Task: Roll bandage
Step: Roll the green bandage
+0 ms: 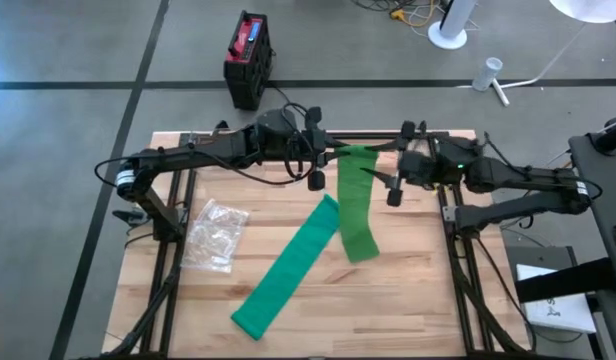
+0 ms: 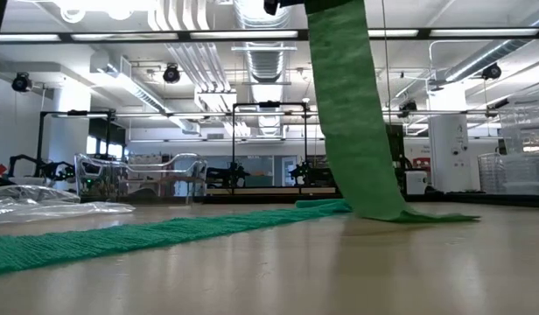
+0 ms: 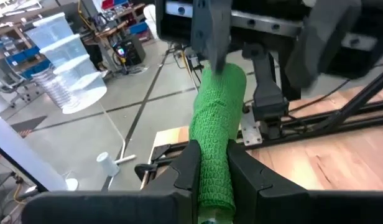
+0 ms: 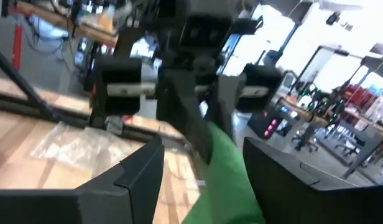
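High view shows the left end effector [image 1: 316,152] clamped on the raised end of the green bandage [image 1: 356,205], whose tail rests on the tabletop [image 1: 408,300], while the right end effector [image 1: 388,180] stands wide beside it; I'd keep the strip taut and square for rolling.

We find the bandage [image 1: 318,240] draped onto the table [image 1: 408,310]: one end hangs from the left gripper [image 1: 326,155] at the table's far edge, pinched between its fingers [image 3: 185,171], runs down to the boards, and stops just past where it lands. The right gripper [image 1: 388,180] sits just right of the hanging strip, its jaws spread on either side of it. Left of the bandage lies a plastic bag [image 1: 216,235]. Behind the table, on the floor, stands a battery pack [image 1: 248,58].
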